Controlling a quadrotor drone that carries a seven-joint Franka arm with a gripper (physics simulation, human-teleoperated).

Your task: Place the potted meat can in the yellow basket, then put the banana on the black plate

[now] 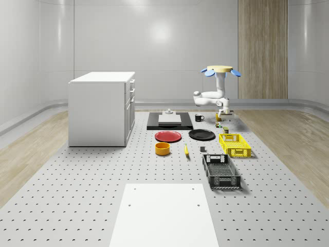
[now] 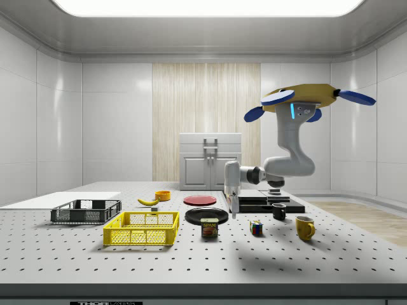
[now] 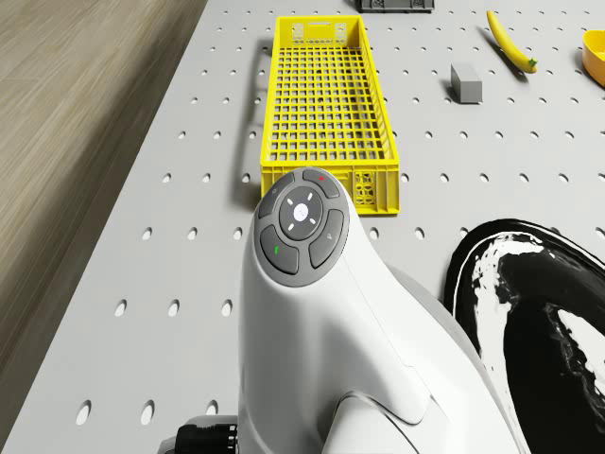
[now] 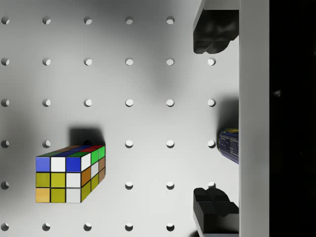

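Nearest on the counter (image 1: 77, 206): white sheet (image 1: 165, 215), then black basket (image 1: 221, 171). Next row: yellow basket (image 2: 142, 228), banana (image 2: 148, 201) lying flat beside an orange bowl (image 1: 162, 148), and a small grey block (image 3: 466, 82) between banana and yellow basket. Behind those: red plate (image 1: 168, 136) and black plate (image 1: 201, 135), side by side.

Potted meat can (image 2: 209, 227) sits upright on the counter just beyond the yellow basket's far end, near the black plate; not in the basket. Rubik's cube (image 4: 70, 173) is just beside it, then a yellow mug (image 2: 304, 227) and a black mug (image 2: 278, 211).

Drone (image 2: 304, 100) hovers over that far corner, arm bent down. Claw (image 2: 234, 207) hangs just above the counter by the can, fingers (image 4: 212, 32) spread apart, holding nothing; in the wrist view the can's edge sits between them.

Farthest: black slab (image 1: 169, 121) with a small block on it, white cabinet (image 1: 102, 107) on the whole-scene view's left.
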